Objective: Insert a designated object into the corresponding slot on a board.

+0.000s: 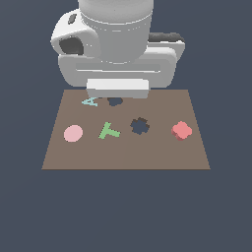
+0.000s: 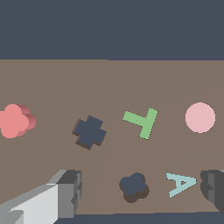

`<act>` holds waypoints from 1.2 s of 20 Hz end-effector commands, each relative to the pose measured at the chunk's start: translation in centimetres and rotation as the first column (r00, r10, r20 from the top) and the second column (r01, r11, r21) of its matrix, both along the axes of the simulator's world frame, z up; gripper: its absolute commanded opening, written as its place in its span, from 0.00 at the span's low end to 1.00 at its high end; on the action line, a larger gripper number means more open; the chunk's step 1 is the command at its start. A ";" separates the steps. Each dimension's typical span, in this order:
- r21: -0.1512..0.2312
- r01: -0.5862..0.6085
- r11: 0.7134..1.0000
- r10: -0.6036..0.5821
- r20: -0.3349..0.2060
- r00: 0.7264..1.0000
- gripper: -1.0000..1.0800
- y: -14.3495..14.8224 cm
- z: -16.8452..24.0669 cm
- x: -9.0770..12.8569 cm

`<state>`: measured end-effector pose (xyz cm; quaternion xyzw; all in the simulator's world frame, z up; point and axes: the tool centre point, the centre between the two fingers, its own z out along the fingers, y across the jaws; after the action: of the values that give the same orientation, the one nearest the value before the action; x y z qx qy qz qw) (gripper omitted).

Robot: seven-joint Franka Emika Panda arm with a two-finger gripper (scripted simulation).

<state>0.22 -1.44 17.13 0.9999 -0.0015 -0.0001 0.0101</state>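
The red clover piece (image 1: 181, 130) lies flat on the brown board (image 1: 123, 157) near the exterior view's right edge; it also shows in the wrist view (image 2: 15, 121). The dark clover slot (image 1: 115, 102) is at the board's back, partly hidden by the robot's hand (image 1: 117, 88). In the wrist view the slot (image 2: 134, 187) lies between my two grey fingers (image 2: 65, 192). My gripper (image 2: 140, 190) is open and empty, hovering above the slot, far from the red piece.
On the board are a pink disc (image 1: 73, 133), a green T (image 1: 109, 131), a pale blue A (image 1: 89, 102) and a jagged cross-like dark hole (image 1: 140, 126). The white arm body (image 1: 115, 44) looms over the board's back edge.
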 end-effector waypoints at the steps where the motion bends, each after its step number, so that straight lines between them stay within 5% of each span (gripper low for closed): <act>1: 0.000 0.000 1.000 0.000 0.000 1.000 0.96 0.0 0.0 0.0; 14: 0.008 -0.170 0.985 0.170 -0.001 0.985 0.96 5.1 -3.5 2.1; 24: 0.019 -0.463 0.886 0.463 0.001 0.886 0.96 15.1 -9.7 3.5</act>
<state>3.69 12.32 8.26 0.9763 0.2164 -0.0003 0.0012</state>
